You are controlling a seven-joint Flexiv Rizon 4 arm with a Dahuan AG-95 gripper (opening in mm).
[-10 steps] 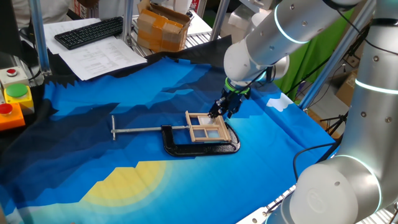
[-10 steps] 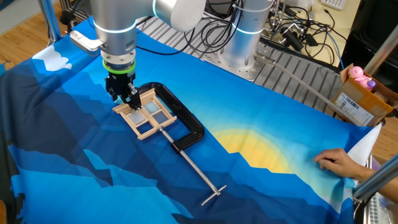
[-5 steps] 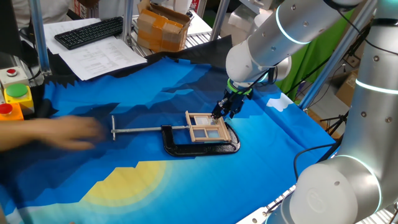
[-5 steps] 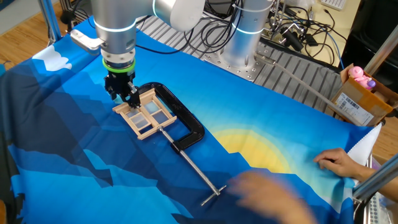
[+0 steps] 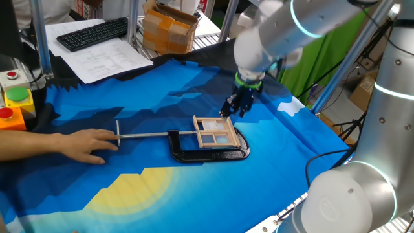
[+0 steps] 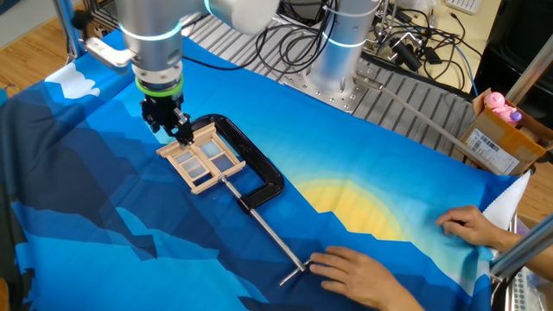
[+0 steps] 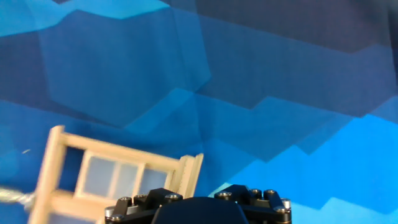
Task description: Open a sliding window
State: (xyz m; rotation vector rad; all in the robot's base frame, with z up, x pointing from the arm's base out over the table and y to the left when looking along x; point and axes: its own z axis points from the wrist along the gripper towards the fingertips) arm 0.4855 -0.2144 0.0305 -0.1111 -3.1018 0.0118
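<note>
The sliding window is a small tan wooden frame with pale-blue panes. It lies flat on the blue cloth, held in a black C-clamp. It also shows in the other fixed view and in the hand view, at the lower left. My gripper hangs just above the window's far corner, apart from it, with its fingers wide apart and nothing between them. In the other fixed view my gripper is over the frame's back edge. The fingertips are out of the hand view.
A person's hand rests on the cloth at the T-handle end of the clamp's screw bar. A second hand lies at the cloth's edge. Button boxes, a keyboard and a cardboard box stand beyond the cloth.
My gripper has lifted up and back from the window's far edge. A person's hand has come in and settled by the screw bar's handle. The window and clamp have not moved.
</note>
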